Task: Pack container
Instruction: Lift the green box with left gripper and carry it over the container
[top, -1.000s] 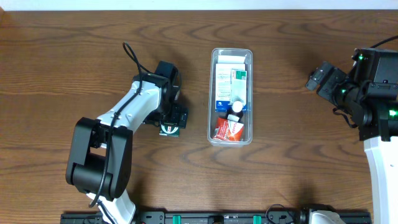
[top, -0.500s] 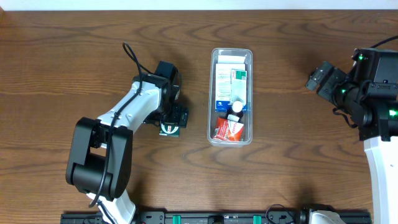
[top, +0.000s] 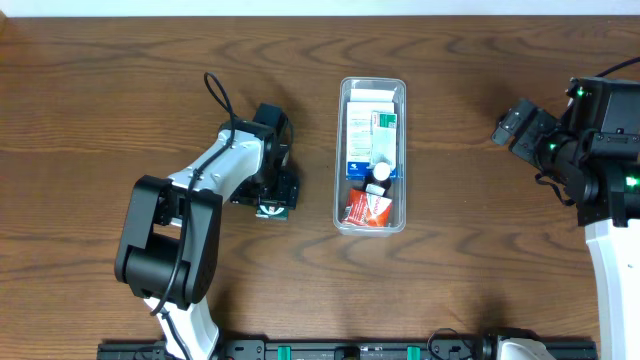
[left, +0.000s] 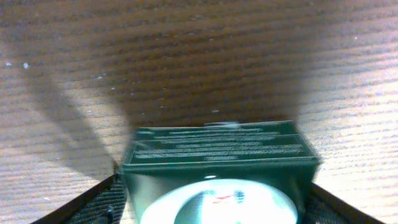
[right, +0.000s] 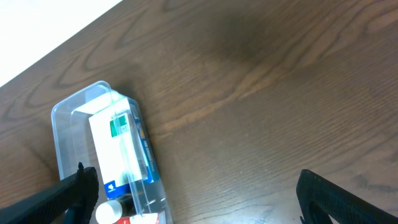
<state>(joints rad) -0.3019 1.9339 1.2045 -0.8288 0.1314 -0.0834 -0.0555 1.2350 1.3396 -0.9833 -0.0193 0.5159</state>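
the container (top: 339, 150), a long clear tub, lies in the middle of the brown wooden worktop (top: 480, 270), its length running away from the robot, with a white label (top: 370, 96) at the far end. inside it lie a white and green box (top: 384, 135), a white-capped bottle (top: 381, 173) nearer the robot, and a red packet (top: 368, 208) at the near end.

the left hand (top: 273, 206) is down at the worktop to the left of the container, near it but apart. it is pinching a dark green box (left: 217, 152): in the left wrist view the box fills the gap, with a finger (left: 106, 199) against each of its sides. the box has small white print on its top face and a pale round shape on the face below.

the right hand (top: 505, 125) hangs well to the right of the container, its fingers (right: 78, 190) spread wide and holding nothing. its wrist camera sees the container's far end off to the left.
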